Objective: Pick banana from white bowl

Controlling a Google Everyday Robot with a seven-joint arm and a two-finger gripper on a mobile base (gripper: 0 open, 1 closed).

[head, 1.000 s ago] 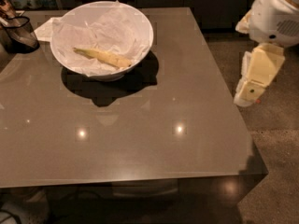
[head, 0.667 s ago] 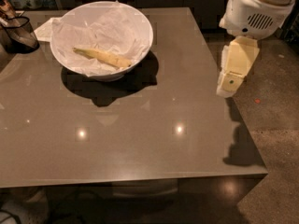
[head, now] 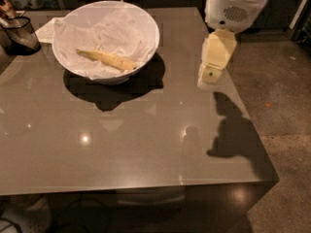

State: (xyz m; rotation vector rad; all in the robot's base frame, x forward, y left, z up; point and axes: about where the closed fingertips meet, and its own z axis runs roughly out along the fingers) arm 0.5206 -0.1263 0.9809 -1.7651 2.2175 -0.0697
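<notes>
A pale yellow banana (head: 107,58) lies inside the large white bowl (head: 146,47), on crumpled white paper, at the far left of the grey table. The gripper (head: 210,74) hangs above the table's right side, to the right of the bowl and well apart from it, pointing down. It holds nothing that I can see.
A dark glass container (head: 19,33) stands at the far left edge beside the bowl. A white paper sheet (head: 46,30) lies behind the bowl. The grey table (head: 146,144) has its right edge just past the gripper; the floor lies beyond it.
The gripper and arm have moved left, from beyond the table's right edge to over the table, nearer the bowl. The banana and bowl have not moved.
</notes>
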